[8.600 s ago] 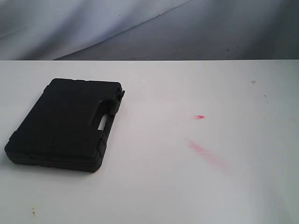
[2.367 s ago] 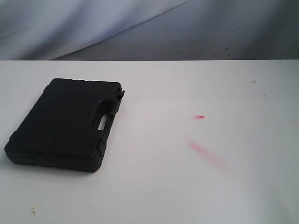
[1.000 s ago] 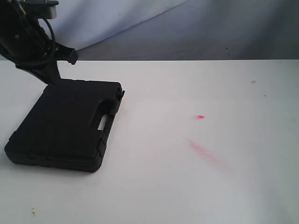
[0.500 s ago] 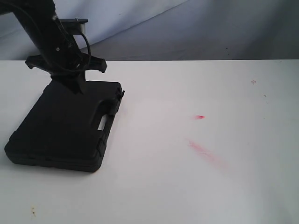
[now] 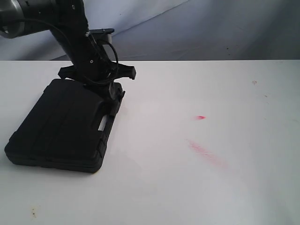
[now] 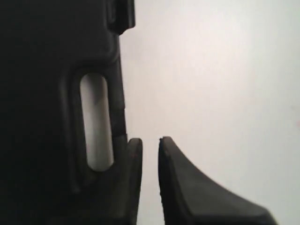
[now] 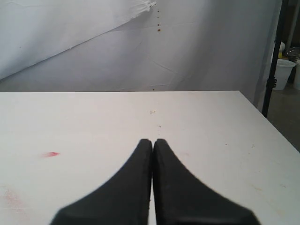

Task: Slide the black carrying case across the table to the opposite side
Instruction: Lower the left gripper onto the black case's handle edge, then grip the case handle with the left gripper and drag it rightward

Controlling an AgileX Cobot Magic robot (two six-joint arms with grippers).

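The left gripper (image 6: 150,143), jaws barely apart and holding nothing, is arriving at the handle (image 6: 117,108) of the black case (image 5: 61,124), readying the slide.

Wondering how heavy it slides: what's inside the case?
The case lies shut, so its contents are hidden. Only the white table shows through its handle slot.

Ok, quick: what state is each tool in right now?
Left tool: slightly open, empty, beside the handle of the black case.
Right tool: shut, empty.
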